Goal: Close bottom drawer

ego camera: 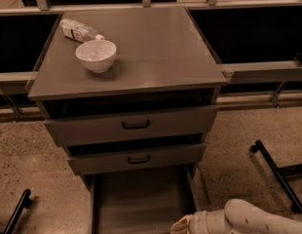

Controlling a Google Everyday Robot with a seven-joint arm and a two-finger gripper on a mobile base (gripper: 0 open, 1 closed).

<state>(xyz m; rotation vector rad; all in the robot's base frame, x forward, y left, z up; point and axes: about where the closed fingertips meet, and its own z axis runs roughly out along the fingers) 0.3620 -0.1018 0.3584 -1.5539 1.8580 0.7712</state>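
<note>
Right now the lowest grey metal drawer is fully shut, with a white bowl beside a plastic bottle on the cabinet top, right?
No: the camera view shows the lowest grey metal drawer pulled out. The white bowl is beside the plastic bottle on the cabinet top. The tool sits by that drawer's right side.

High front view, near — pincer [181, 226] at bottom edge.

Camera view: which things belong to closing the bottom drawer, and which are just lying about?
For the job: the pulled-out grey metal bottom drawer; the gripper, low at the picture's bottom edge by the drawer's right side.

Lying about: the white round bowl and the clear plastic bottle, which lies on its side; both are on the grey cabinet top.
</note>
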